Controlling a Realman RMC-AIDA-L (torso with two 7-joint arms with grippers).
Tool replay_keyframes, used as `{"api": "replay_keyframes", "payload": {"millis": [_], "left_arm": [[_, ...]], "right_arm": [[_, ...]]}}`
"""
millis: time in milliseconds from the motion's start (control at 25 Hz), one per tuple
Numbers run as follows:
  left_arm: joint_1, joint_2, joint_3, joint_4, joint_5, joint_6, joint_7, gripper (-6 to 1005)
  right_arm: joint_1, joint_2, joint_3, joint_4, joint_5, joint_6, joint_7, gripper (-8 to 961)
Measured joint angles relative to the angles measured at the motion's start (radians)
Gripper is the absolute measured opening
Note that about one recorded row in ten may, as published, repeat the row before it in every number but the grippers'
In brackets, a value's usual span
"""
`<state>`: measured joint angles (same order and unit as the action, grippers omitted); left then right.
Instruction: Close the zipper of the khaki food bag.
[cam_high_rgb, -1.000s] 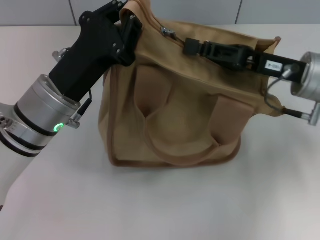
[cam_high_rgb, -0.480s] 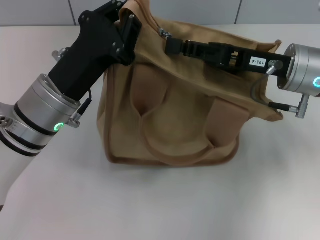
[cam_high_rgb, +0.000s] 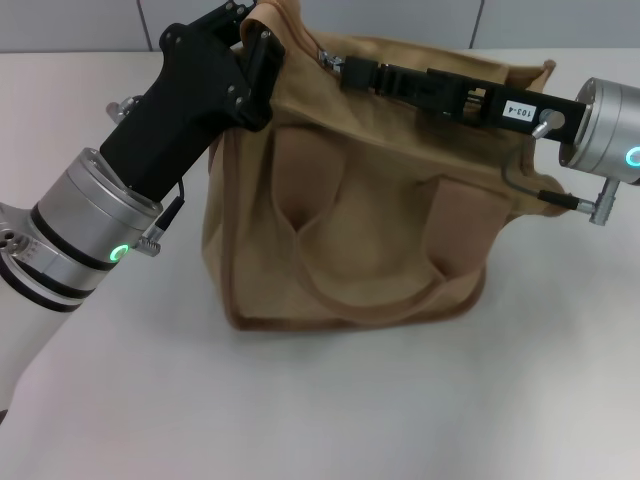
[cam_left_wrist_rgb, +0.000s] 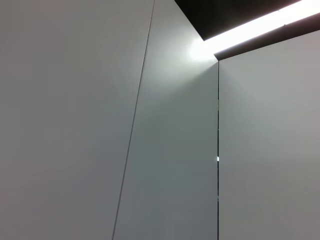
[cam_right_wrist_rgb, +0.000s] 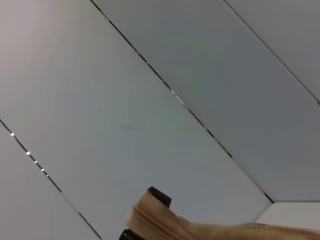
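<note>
Change since the earlier head views: the right gripper (cam_high_rgb: 345, 72) has edged slightly along the bag's top toward the robot's left, still close beside the left end now; the bag's upper right corner sits higher and flatter. The left gripper (cam_high_rgb: 255, 40) has not moved.

Item: khaki food bag (cam_high_rgb: 350, 200), upright on a white table (cam_high_rgb: 330, 400), looped handle hanging down its near face (darker patches at the handle roots).

Item: zipper (cam_high_rgb: 330, 58), running along the bag's top edge; its silver pull shows at the left end, right at the right gripper's tip.

Edges and room: bare table lies in front of the bag and to both sides; the bag's base is well clear of the near table edge; a grey panelled wall stands behind.

Left gripper: jaws clamped on the bag's upper left corner fabric, which bunches up between them.

Right gripper: stretched flat over the bag's top, tips at the zipper pull; the jaws stand part open; whether they grip the pull cannot be told.

Right wrist view: a fold of khaki fabric (cam_right_wrist_rgb: 165, 220) against wall panels. Left wrist view: wall only.
</note>
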<state>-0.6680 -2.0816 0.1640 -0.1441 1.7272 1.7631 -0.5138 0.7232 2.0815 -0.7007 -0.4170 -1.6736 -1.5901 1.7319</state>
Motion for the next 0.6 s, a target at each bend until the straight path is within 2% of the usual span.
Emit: {"api": "replay_keyframes", "payload": {"millis": [320,480,600], "left_arm": [[-0.003,0.0,-0.001,0.0,0.001,-0.001,0.0,94],[-0.006,0.0,-0.002,0.0,0.001,-0.003,0.0,95],[-0.008,0.0,-0.002,0.0,0.0,-0.007,0.0,95]], "right_arm": [[0.002,0.0,-0.025,-0.001,-0.007,0.036,0.007,304],[0.01,-0.002,-0.07,-0.006,-0.003,0.012,0.005,304],[0.012,-0.001,-0.065,-0.015,0.0,-0.006,0.004,304]]}}
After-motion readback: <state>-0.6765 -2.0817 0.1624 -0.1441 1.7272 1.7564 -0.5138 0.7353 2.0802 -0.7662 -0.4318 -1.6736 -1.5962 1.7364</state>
